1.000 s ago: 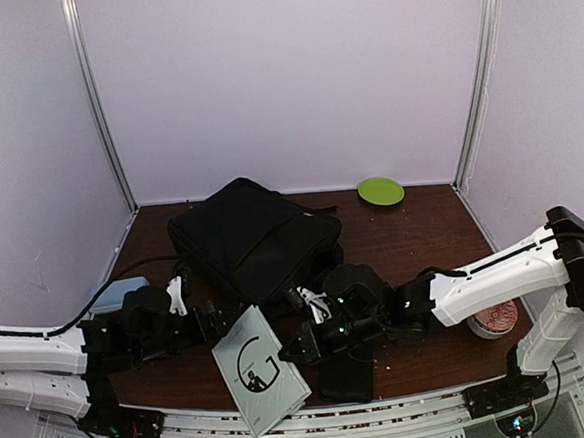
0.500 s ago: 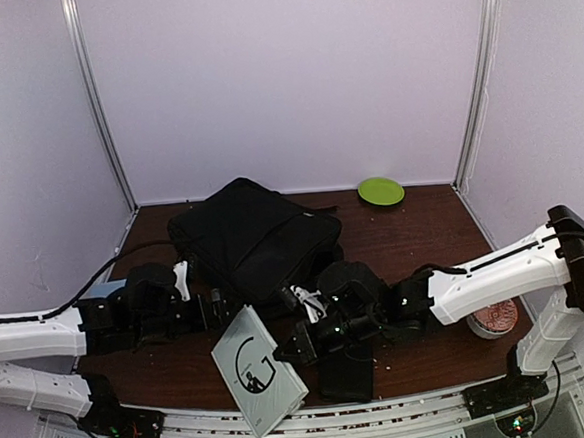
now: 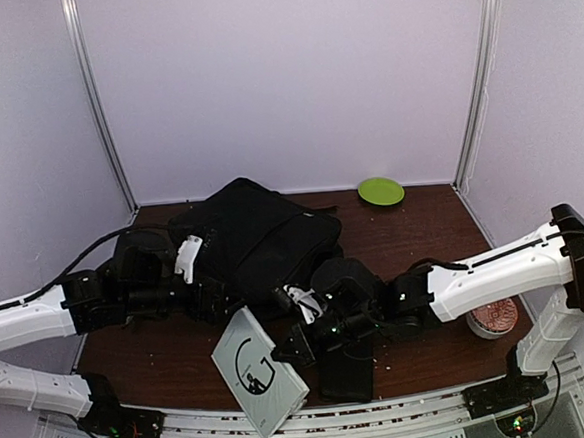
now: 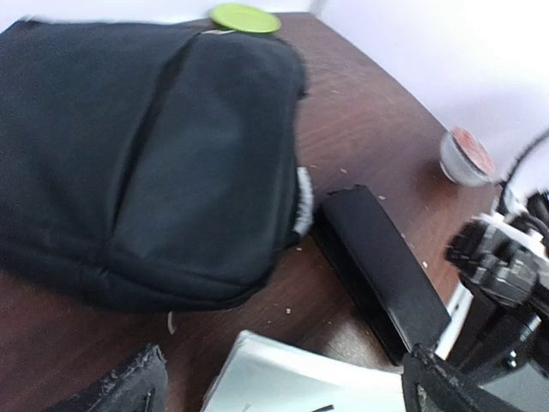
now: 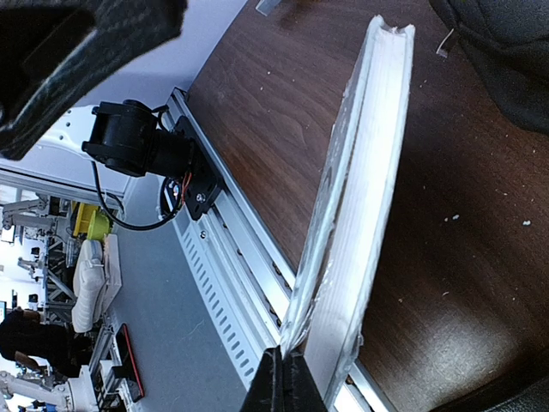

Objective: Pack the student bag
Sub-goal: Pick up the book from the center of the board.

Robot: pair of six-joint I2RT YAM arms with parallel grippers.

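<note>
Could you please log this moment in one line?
left end effector: open, near student bag | right end effector: shut on white book | book not packed

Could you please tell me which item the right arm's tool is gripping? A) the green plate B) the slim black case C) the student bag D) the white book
D: the right tool is closed on the edge of the white book.

Lab booth: plain walls (image 3: pixel 282 79), aluminium rail (image 3: pixel 405 404)
</note>
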